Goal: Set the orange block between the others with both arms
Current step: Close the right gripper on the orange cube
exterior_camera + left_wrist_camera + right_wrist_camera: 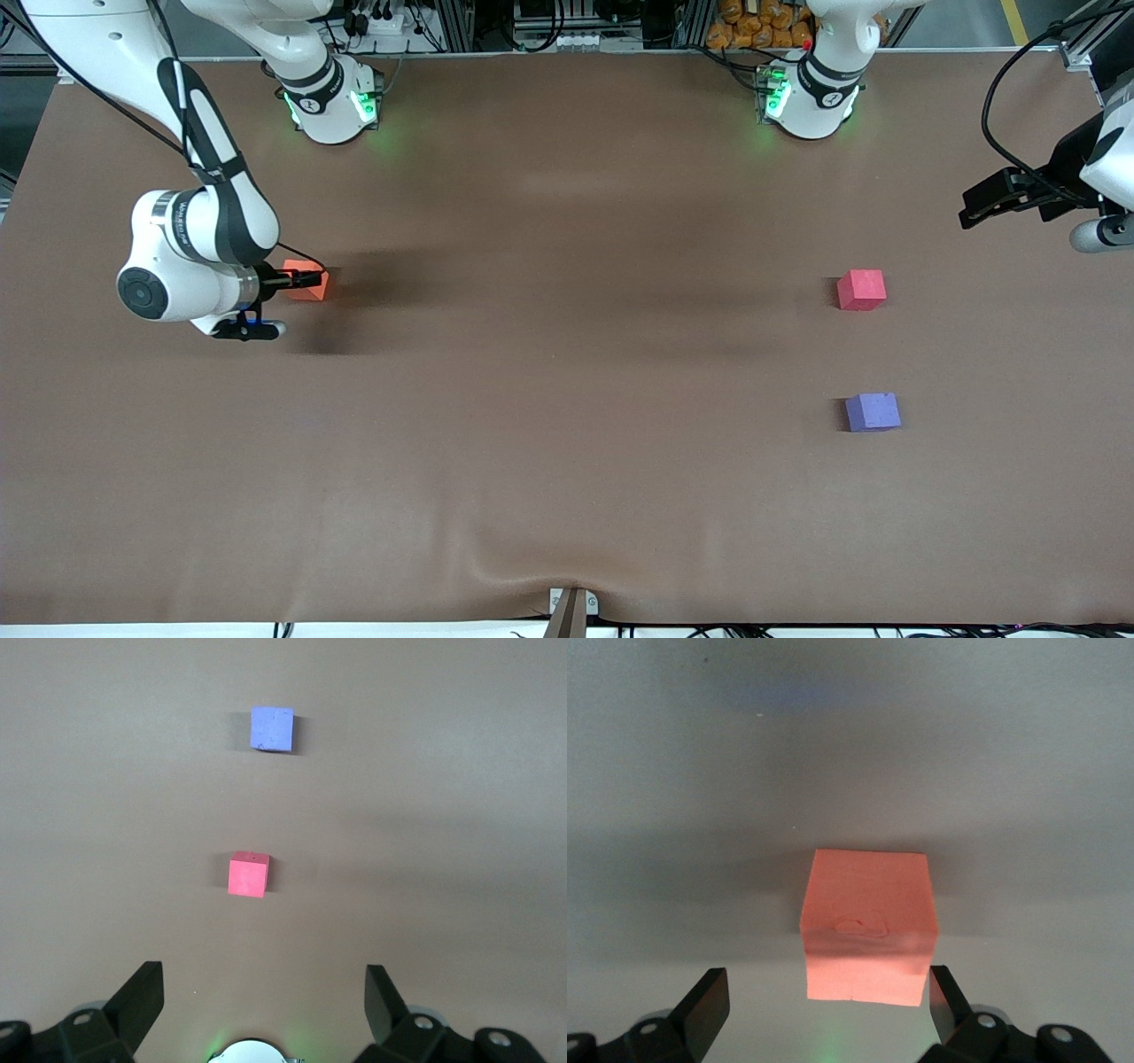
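The orange block (310,285) (868,926) lies on the brown table toward the right arm's end. My right gripper (304,280) (827,992) is low at the block and open; the block's near part sits between the fingertips, close to one finger (946,997). The red-pink cube (861,289) (248,875) and the purple-blue cube (873,412) (271,728) sit apart toward the left arm's end, the purple-blue one nearer to the front camera. My left gripper (973,211) (263,988) hangs open and empty above the table by that end.
The brown table cover (567,372) has a fold and a small bracket (572,608) at its front edge. The two green-lit arm bases (332,102) (808,97) stand along the back. A black cable (1001,97) loops by the left arm.
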Robot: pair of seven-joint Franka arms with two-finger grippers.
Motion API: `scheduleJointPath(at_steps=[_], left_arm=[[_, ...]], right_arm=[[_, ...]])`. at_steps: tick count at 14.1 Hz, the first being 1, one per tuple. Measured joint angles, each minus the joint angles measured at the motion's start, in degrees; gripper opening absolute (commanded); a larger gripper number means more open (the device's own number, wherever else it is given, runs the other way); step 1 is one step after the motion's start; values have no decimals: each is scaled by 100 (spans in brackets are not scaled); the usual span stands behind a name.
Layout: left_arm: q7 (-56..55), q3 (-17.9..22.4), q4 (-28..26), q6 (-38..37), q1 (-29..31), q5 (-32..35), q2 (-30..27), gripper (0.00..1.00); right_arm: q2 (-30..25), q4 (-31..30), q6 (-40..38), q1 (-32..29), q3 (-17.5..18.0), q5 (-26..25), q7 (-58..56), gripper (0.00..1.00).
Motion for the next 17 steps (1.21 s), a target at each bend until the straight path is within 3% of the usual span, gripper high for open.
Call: scheduleJointPath(at_steps=[17], left_arm=[[0,48,51,0,134,0,-1,100]], right_arm=[[33,-3,13,0,-25,4,0,100]])
